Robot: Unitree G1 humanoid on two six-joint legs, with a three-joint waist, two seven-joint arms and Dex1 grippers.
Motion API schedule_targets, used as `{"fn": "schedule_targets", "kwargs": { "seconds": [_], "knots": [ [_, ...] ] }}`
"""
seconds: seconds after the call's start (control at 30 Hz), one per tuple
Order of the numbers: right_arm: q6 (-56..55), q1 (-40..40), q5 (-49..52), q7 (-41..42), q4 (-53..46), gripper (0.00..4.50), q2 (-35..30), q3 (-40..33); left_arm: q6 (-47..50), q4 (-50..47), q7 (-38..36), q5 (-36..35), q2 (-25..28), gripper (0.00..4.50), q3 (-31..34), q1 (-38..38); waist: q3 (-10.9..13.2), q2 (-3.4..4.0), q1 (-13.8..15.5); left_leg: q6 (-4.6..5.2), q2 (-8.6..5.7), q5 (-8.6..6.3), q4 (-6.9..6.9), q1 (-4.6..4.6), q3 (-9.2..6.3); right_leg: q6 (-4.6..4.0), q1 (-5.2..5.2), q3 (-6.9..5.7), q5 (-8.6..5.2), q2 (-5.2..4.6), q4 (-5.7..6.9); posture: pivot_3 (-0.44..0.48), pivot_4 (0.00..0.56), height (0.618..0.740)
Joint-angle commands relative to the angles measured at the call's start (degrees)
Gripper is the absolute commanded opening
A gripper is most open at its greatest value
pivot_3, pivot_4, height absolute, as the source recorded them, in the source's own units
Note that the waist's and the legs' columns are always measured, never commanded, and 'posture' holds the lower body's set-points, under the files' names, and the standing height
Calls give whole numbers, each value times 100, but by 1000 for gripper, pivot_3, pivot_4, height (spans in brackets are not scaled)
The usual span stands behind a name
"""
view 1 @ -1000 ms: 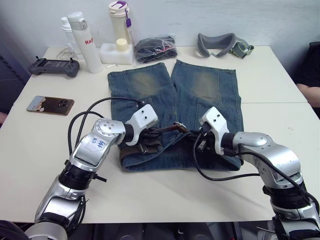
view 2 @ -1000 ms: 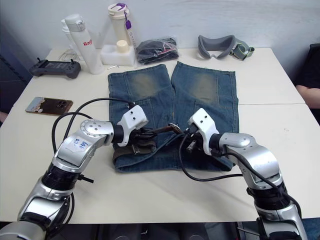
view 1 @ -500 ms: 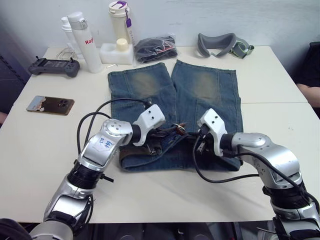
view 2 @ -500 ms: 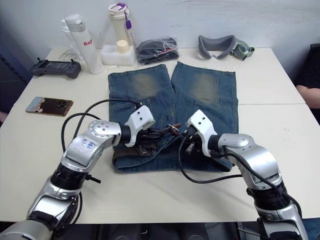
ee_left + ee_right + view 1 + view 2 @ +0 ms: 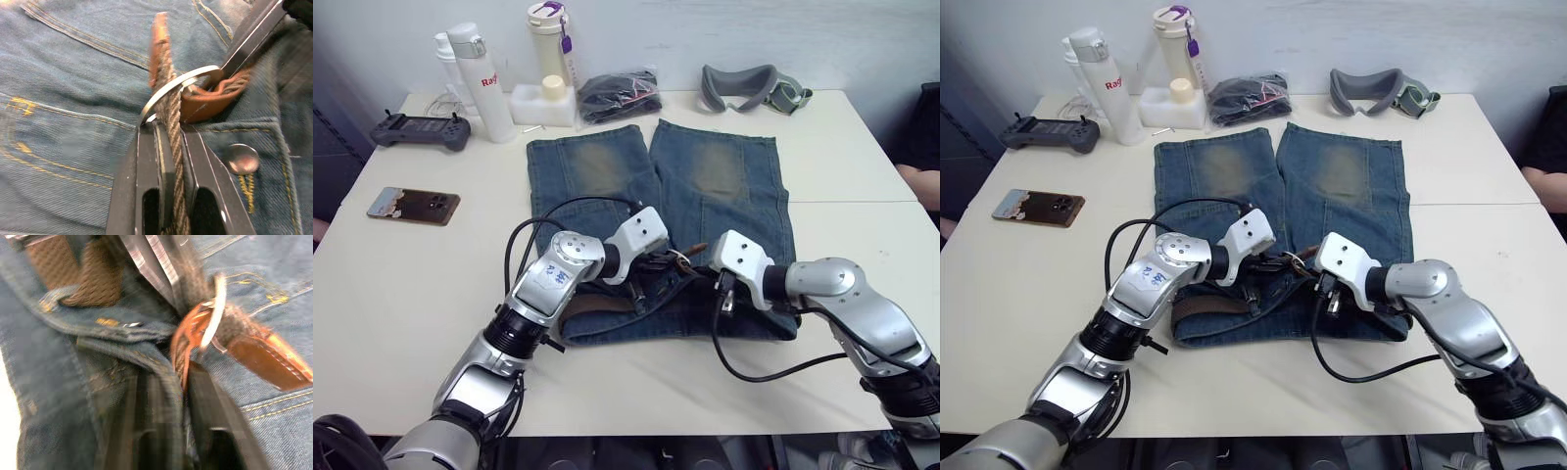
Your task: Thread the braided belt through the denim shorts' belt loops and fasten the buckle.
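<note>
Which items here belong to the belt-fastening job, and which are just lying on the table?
In the job: shorts; belt, held in the left gripper; buckle; right gripper, at the buckle end.

Lying about: phone; controller; three bottles; bagged black bundle; goggles.

White table point(image 5: 862, 166); denim shorts point(image 5: 724, 181), phone point(image 5: 413, 205), bottles point(image 5: 480, 69).

Lab or office: white table point(image 5: 401, 284), controller point(image 5: 419, 130), headset point(image 5: 750, 86), phone point(image 5: 413, 205).
</note>
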Motion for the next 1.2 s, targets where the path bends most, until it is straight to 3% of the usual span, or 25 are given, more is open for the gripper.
{"fn": "schedule_targets", "kwargs": {
  "seconds": [0.03, 0.13, 0.17, 0.47, 0.63, 0.73, 1.0, 1.03, 1.2],
  "knots": [
    [-164, -55, 300, 495, 72, 2707, -334, -528, -142, -262, -11, -8, -4, 0, 77, -91, 0, 0, 8, 1, -1, 1, 1, 0, 0, 1, 2, 0, 1, 0, 0, 0, 150, 740],
    [-381, 1, 351, 1087, 306, 4203, -906, -792, -156, -275, -14, -6, 15, 0, 87, -84, 0, 0, 8, 4, -3, 1, 1, 0, 1, 4, 2, 0, 2, -2, -1, 0, 150, 740],
    [-493, -45, 378, 1157, 423, 4440, -963, -905, -160, -281, -14, -12, 16, 0, 98, -86, 0, 0, 6, 4, -2, 1, 2, 0, -1, 4, 5, 0, 2, -2, -3, 0, 150, 740],
    [-2119, -1242, -741, 947, 1604, 4440, -499, -375, -414, -238, -5, 47, -83, 0, 27, -166, 1, 1, -12, -7, 6, 10, 2, 8, -1, 1, 4, 7, 4, 1, 5, 0, 150, 740],
    [-2562, -1382, -969, 1193, 1839, 4440, -310, -98, -527, -172, 26, 134, -151, 0, -11, -276, 1, 1, 12, -10, -2, 12, 2, 4, 3, 3, 4, 4, 3, 4, 0, 0, 150, 740],
    [-2699, -1488, -1004, 1202, 1960, 3747, -153, -71, -547, -172, 26, 160, -210, 0, -47, -295, 1, 1, 5, -13, -5, 14, 6, -2, 10, 8, 4, 3, 6, 2, -6, 0, 150, 740],
    [-2968, -1511, -1049, 1303, 2103, 33, -104, -115, -609, 0, -14, 232, -304, 0, -38, -370, 1, 1, 3, -12, -3, 13, 8, -1, 10, 12, 4, 3, 8, 1, -5, 0, 150, 740],
    [-2994, -1515, -1064, 1309, 2128, 33, -111, -119, -567, 39, 9, 216, -328, 0, 18, -390, 1, 1, 2, -10, -4, 14, 8, 0, 10, 12, 4, 3, 8, 1, -4, 0, 150, 740],
    [-3506, -1508, -1328, 1286, 2486, 0, -277, -158, -157, -84, -206, -213, -290, 1818, 478, -444, 1, 1, 0, -5, -5, 15, 10, 0, 11, 13, 4, 3, 9, 1, -2, 0, 150, 740]
  ]
}}
